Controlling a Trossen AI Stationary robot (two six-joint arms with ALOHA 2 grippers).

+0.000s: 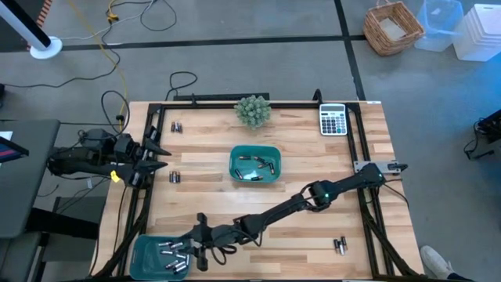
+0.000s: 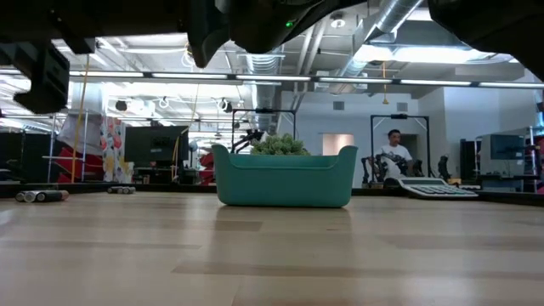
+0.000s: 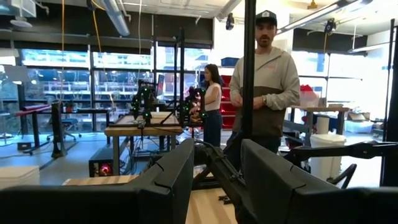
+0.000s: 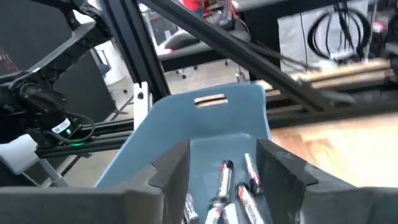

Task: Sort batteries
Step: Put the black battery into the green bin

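Right wrist view alone — batteries (image 4: pixel 225 180) (tray (image 4: pixel 205 134)) visible.

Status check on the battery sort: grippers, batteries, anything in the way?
Right gripper open over the corner tray, batteries lying below it. Left gripper open, parked at the left table edge. Loose batteries near the right edge. Nothing in the way.

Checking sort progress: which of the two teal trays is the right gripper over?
The teal tray at the table's front-left corner, batteries inside; the right gripper hangs over it, open. The other tray sits mid-table.
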